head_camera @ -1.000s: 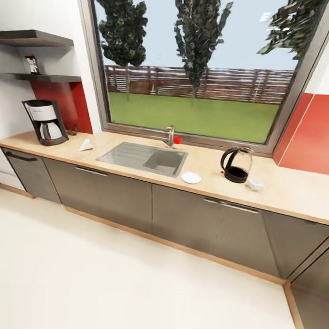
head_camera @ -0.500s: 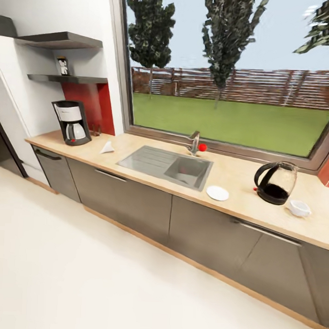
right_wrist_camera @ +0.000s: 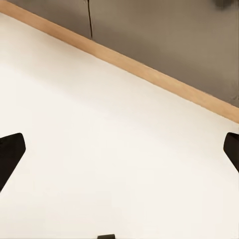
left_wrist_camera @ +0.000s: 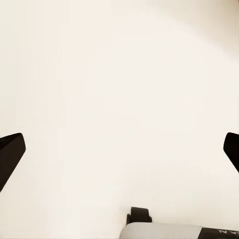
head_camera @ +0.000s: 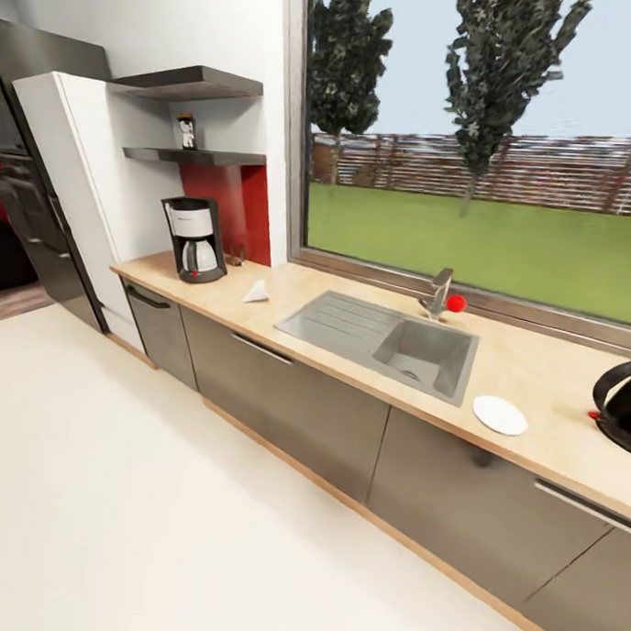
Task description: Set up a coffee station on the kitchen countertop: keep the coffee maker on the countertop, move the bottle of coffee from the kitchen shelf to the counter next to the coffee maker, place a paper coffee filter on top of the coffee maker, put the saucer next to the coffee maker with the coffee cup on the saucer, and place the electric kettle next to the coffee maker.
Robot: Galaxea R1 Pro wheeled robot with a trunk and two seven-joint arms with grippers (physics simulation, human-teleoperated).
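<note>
The black-and-white coffee maker (head_camera: 195,240) stands at the left end of the wooden countertop (head_camera: 350,354). On the lower wall shelf (head_camera: 194,154) above it sits the small bottle of coffee (head_camera: 186,131). A white paper filter (head_camera: 256,292) lies on the counter right of the coffee maker. Right of the sink rests the white saucer (head_camera: 500,414), and the black electric kettle (head_camera: 623,416) is cut by the right edge. The cup is out of view. My left gripper (left_wrist_camera: 119,154) and right gripper (right_wrist_camera: 119,154) hang open over the pale floor, nothing between their fingers.
A steel sink (head_camera: 383,335) with a faucet (head_camera: 437,291) is set in the counter under a big window. Grey cabinets (head_camera: 293,406) run below. A tall white cupboard (head_camera: 78,186) and a dark fridge (head_camera: 27,202) stand at the left. Pale floor (head_camera: 160,511) spreads in front.
The whole head view has swung left: the counter and its things shifted right in the picture, the fridge came into view and the cup left it. The things themselves have not moved.
</note>
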